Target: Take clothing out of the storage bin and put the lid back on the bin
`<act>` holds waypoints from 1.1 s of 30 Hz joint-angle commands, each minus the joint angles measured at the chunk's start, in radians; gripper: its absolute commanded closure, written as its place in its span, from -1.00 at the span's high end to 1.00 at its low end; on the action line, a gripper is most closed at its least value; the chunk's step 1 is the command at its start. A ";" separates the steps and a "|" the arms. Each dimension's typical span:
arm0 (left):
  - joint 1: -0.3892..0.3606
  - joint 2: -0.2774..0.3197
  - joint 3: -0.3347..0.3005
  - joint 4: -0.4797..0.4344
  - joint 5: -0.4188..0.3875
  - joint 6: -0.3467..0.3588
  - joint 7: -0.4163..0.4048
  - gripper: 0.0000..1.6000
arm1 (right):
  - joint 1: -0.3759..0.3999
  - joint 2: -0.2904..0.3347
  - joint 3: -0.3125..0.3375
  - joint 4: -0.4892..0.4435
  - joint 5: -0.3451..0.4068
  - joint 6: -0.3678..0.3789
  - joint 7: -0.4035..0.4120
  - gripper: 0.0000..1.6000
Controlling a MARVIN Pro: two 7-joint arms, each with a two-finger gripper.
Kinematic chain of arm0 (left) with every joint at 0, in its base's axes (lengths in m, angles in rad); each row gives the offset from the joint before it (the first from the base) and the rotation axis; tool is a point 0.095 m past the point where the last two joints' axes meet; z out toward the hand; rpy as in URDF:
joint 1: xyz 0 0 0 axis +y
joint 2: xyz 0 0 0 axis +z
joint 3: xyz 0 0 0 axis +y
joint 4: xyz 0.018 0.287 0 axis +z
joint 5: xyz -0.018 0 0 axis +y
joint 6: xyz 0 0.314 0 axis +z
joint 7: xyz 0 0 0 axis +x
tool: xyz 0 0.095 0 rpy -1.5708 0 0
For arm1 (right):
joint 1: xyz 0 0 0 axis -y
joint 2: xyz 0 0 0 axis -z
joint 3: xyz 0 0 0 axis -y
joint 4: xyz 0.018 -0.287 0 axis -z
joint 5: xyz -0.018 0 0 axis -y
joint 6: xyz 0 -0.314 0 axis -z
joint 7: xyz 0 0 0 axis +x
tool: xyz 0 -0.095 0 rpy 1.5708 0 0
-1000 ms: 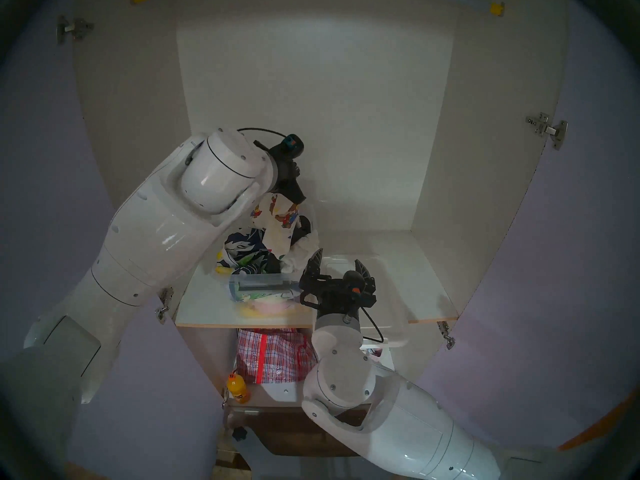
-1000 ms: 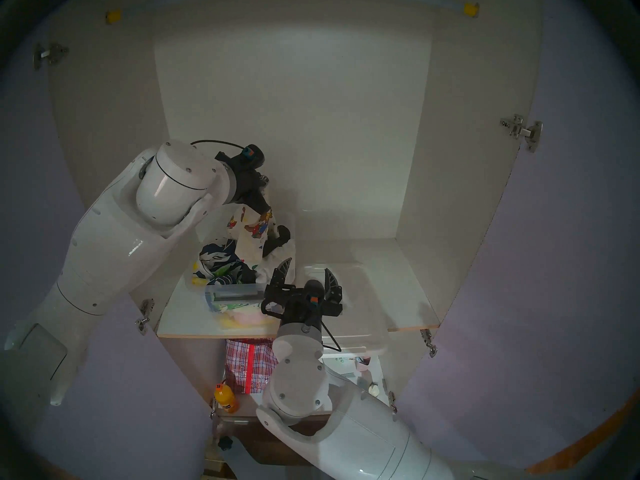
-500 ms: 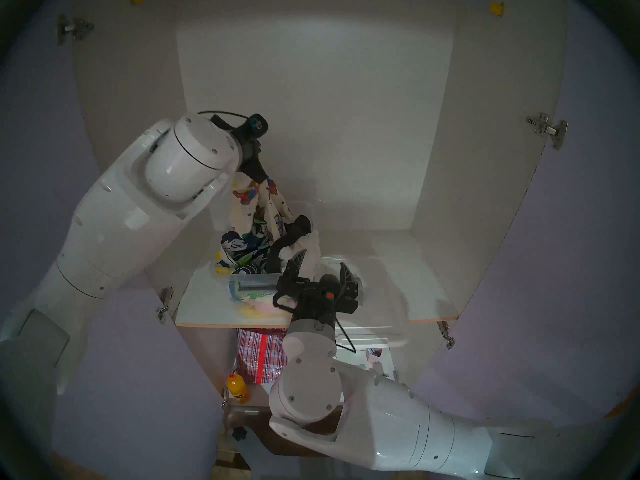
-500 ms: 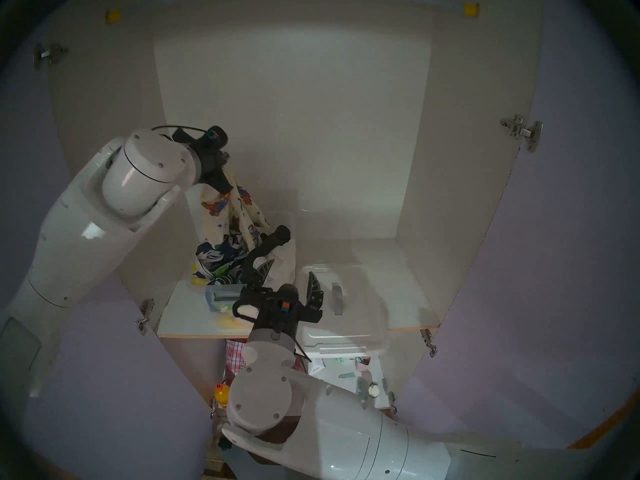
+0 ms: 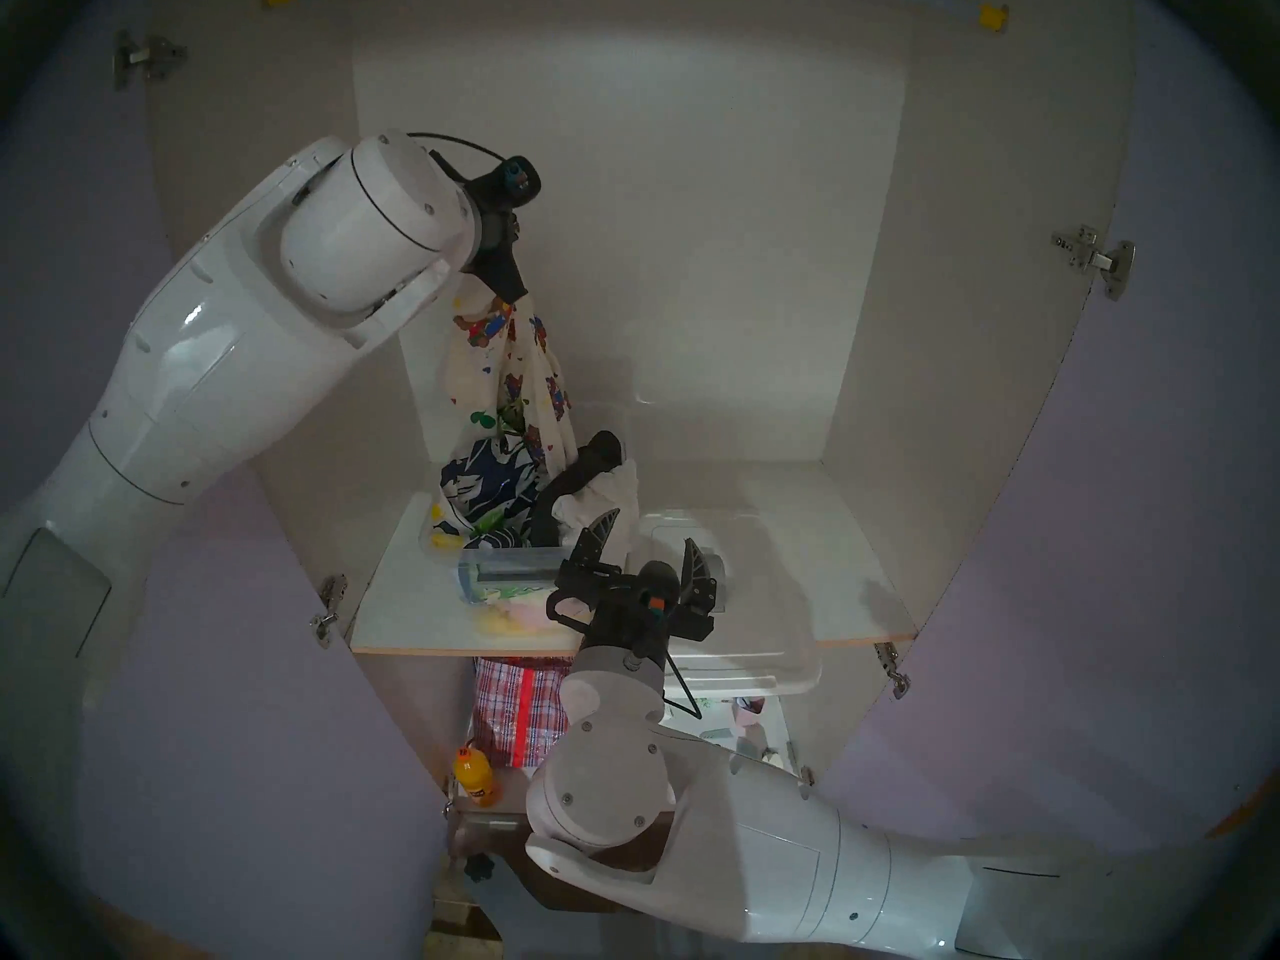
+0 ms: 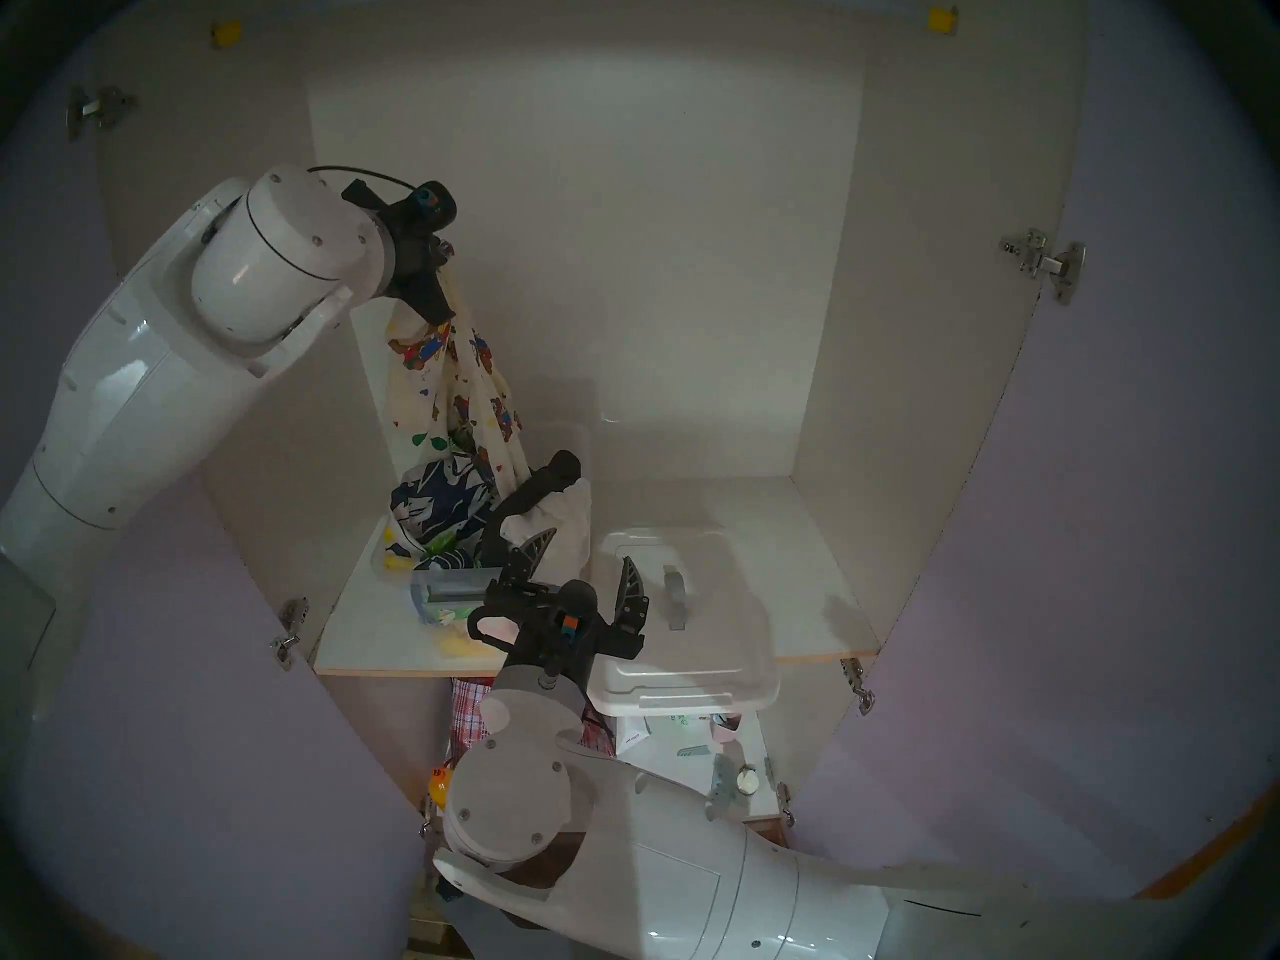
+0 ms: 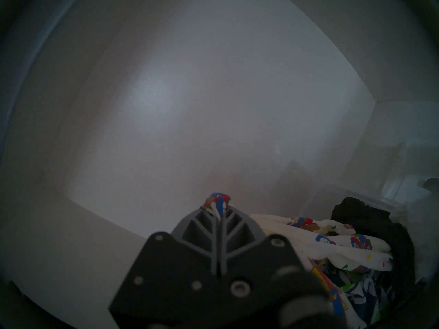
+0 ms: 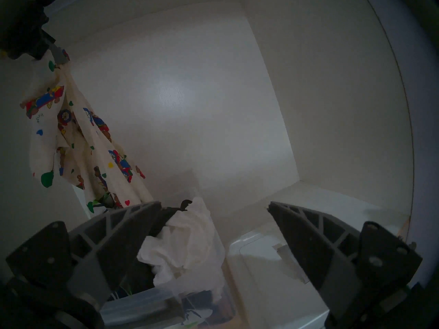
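The clothing (image 5: 505,377), cream-white with cartoon figures, hangs from my left gripper (image 5: 516,290), which is shut on its top edge high above the storage bin (image 5: 512,577). The garment's lower end still reaches the pile in the bin. It also shows in the left wrist view (image 7: 308,240) and the right wrist view (image 8: 71,136). The clear bin stands on the shelf with its grey latch bar facing front. The white lid (image 5: 762,612) lies on the shelf right of the bin. My right gripper (image 5: 647,532) is open and empty, above the bin's right front corner and the lid's left edge.
A navy leaf-print cloth (image 5: 492,480), a plain white cloth (image 5: 609,487) and a black item (image 5: 589,460) heap out of the bin. The white shelf (image 5: 402,605) sits inside a cupboard with walls close on the left and behind. A red plaid bag (image 5: 519,709) and an orange bottle (image 5: 473,778) are below.
My left gripper has risen steadily, pulling the garment up out of the bin. My right gripper has shifted left from over the lid toward the bin and stayed open.
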State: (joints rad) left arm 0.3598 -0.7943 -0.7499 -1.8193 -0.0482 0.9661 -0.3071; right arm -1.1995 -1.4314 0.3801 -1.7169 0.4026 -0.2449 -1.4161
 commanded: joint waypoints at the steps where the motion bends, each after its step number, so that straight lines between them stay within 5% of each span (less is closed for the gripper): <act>1: -0.053 -0.019 -0.009 -0.037 -0.012 -0.006 -0.019 -1.00 | 0.048 -0.078 0.018 0.025 -0.025 -0.005 -0.032 1.00; 10: 0.024 -0.017 -0.012 -0.111 -0.072 -0.006 -0.003 -1.00 | 0.111 -0.203 0.030 0.142 -0.036 0.002 -0.041 1.00; 24: 0.248 0.059 -0.189 -0.215 -0.157 -0.006 0.052 -1.00 | 0.279 -0.044 -0.064 0.211 -0.035 -0.078 0.313 1.00; 33: 0.315 0.048 -0.243 -0.221 -0.166 -0.006 0.101 -1.00 | 0.271 -0.037 -0.047 0.223 -0.029 -0.120 0.397 1.00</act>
State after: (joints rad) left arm 0.7109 -0.7428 -0.9740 -2.0171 -0.2135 0.9649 -0.2417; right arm -0.9370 -1.4535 0.3189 -1.4822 0.3782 -0.3246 -1.0161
